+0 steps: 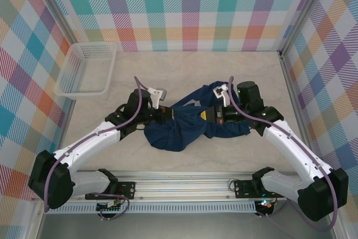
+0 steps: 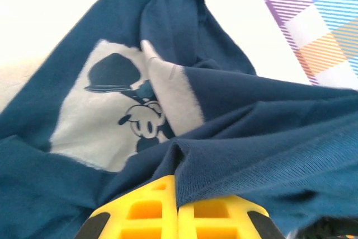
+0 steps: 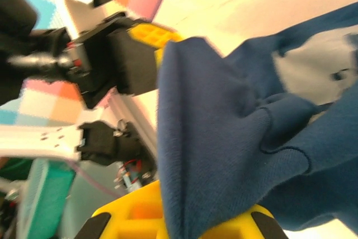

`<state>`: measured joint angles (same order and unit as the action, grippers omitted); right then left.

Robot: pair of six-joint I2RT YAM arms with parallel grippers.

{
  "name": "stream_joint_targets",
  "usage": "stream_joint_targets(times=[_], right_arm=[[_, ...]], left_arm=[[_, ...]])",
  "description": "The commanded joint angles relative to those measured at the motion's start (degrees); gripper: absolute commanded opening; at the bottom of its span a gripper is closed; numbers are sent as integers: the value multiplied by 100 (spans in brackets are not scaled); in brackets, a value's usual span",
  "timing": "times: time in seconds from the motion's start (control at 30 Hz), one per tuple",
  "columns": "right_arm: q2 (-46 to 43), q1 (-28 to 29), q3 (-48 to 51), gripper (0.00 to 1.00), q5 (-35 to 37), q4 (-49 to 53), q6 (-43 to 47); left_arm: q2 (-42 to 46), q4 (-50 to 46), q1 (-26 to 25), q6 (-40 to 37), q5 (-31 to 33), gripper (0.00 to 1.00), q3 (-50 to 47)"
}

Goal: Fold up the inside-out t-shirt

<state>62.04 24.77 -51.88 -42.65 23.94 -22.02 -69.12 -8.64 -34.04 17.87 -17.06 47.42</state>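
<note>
The inside-out t-shirt [image 1: 178, 131] lies bunched in a navy heap at the middle of the table, part of it lifted between the two arms. My left gripper [image 1: 168, 115] is at its left side, and its yellow fingers [image 2: 146, 208] are shut on a raised fold of the cloth [image 2: 268, 138]. A pale square patch with a faint cartoon print [image 2: 106, 113] shows on the fabric just beyond. My right gripper [image 1: 216, 115] is at the heap's right side, shut on a hanging fold of the same shirt [image 3: 212, 127] that covers its fingertips. The two grippers are close together, facing each other.
A white mesh basket [image 1: 86, 70] stands at the back left, against the checked wall. Checked walls enclose the table on three sides. A metal rail [image 1: 184, 180] runs along the near edge between the arm bases. Bare tabletop [image 1: 196, 68] stretches behind the shirt.
</note>
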Motion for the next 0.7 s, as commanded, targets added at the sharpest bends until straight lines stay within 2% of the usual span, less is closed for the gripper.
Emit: stream_joint_targets(times=[0.0, 0.07, 0.17, 0.37, 0.53, 0.67], right_arm=[[66, -69, -139, 0, -1181, -499, -337], [121, -87, -100, 0, -1344, -865, -565], [218, -87, -99, 0, -1307, -1135, -790], [272, -87, -28, 0, -1199, -1125, -600], [273, -87, -95, 0, -1229, -621, 250], [243, -87, -23, 0, -1491, -574, 645]], left_arm=[[28, -562, 64, -212, 699, 0, 147], [-20, -677, 64, -294, 643, 9, 195], [19, -680, 56, -330, 365, 31, 227], [795, -484, -186, -383, 211, 55, 73], [734, -538, -654, -889, 15, 63, 382], [274, -893, -919, -1346, 6, 63, 831]])
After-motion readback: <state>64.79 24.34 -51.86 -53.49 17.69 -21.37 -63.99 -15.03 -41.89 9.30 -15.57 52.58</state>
